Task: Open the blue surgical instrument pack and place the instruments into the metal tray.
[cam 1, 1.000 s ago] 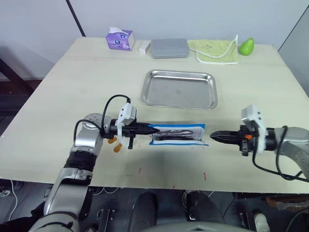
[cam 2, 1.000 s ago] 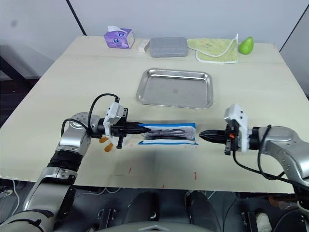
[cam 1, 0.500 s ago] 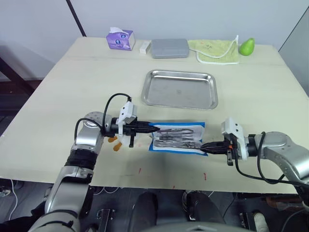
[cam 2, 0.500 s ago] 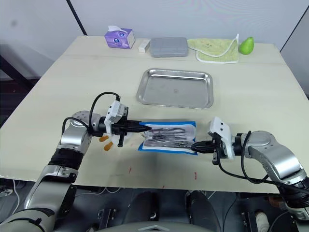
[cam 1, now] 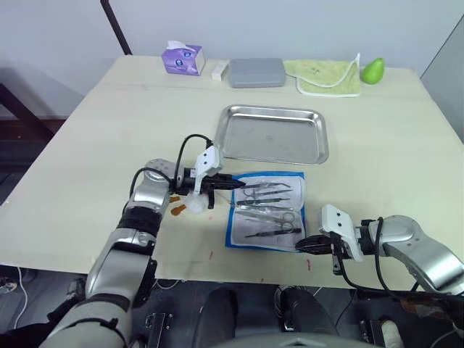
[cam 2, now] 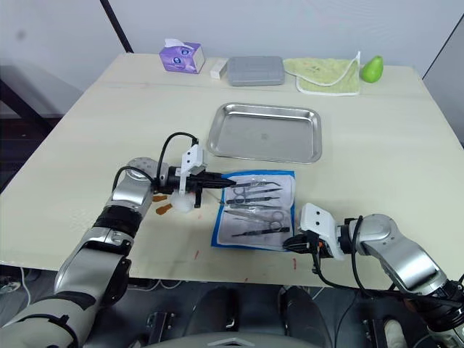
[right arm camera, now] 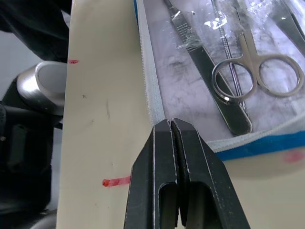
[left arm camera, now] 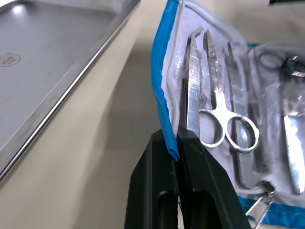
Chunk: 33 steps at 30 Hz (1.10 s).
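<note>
The blue surgical instrument pack [cam 1: 267, 211] lies unfolded on the wooden table [cam 1: 94, 145], just in front of the shiny metal tray [cam 1: 272, 135], its whitish lining baring silvery scissors and forceps [cam 1: 265, 208]. The left gripper [left arm camera: 175, 143] pinches its far-left blue edge; the right gripper [right arm camera: 170, 125] pinches the near-right corner.

The flat bright-blue surgical instrument pack [cam 2: 256, 210] is lying spread open on the pale wooden counter [cam 2: 377, 159], showing its whitish lining and several thin silvery ring-handled instruments [cam 2: 255, 206]. The left pincer [cam 2: 228, 184] is pinching the pack's far-left corner, fingers closed on it. The right pincer [cam 2: 286, 244] is gripping the opposite corner, fingers closed. Just beyond the pack from both pincers, the shallow shiny steel tray [cam 2: 264, 131] is sitting apart from it.
</note>
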{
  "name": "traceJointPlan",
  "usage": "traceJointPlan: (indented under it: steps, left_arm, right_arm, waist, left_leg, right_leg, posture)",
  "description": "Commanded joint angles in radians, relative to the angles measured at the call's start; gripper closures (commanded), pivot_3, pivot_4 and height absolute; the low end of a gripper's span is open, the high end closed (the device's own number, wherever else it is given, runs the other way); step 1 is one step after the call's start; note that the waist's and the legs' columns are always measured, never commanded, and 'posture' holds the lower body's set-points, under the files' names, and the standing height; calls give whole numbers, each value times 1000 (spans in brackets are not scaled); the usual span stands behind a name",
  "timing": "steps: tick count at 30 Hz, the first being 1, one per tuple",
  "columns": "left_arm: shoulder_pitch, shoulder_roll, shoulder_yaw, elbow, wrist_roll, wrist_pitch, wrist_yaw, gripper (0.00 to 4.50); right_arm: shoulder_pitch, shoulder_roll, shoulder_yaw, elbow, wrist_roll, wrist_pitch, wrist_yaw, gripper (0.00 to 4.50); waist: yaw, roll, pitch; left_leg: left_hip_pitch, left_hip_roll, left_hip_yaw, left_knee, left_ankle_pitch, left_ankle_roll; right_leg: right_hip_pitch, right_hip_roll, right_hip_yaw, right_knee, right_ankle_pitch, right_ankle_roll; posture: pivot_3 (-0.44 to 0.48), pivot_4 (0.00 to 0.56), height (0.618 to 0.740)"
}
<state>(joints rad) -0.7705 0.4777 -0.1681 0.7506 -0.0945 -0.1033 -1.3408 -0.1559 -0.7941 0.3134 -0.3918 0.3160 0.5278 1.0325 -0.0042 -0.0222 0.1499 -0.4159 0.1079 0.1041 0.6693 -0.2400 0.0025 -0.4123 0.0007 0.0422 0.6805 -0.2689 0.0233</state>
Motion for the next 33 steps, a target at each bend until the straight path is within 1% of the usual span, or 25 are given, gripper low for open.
traceJointPlan:
  steps: [1,12,18,28,33]
  left_arm:
    - [-32,-24,-26,68,51,-50,28,4500]
    - [-64,-36,-32,130,104,-63,48,4500]
    - [-52,-29,-24,97,89,-36,24,4500]
    - [-30,-21,-17,51,79,-1,18,4500]
    - [-22,-15,-11,33,66,16,11,4500]
  right_arm:
    - [17,2,20,18,-33,-10,-4,4462]
    - [16,24,9,37,-40,-25,-11,4462]
    - [27,39,-5,40,-30,-36,-14,4462]
    - [31,47,-20,29,-17,-29,-7,4462]
    - [25,50,-52,8,33,-2,4,4462]
  waist:
    - [0,0,0]
    - [1,0,-2]
    - [0,-1,-2]
    - [-1,-1,-2]
    - [-1,-1,-2]
  left_leg:
    - [0,0,0,0,0,0]
    - [1,0,-1,0,0,0]
    - [1,0,-1,0,0,0]
    - [1,0,-1,0,0,0]
    - [0,0,-1,0,0,0]
  right_leg:
    - [0,0,0,0,0,0]
    - [1,0,0,0,0,0]
    - [1,0,-1,1,0,0]
    - [1,0,-1,0,0,0]
    - [1,0,-1,0,0,0]
  posture:
    - [0,150,740]
    - [0,150,740]
    - [0,150,740]
    - [0,150,740]
    - [0,150,740]
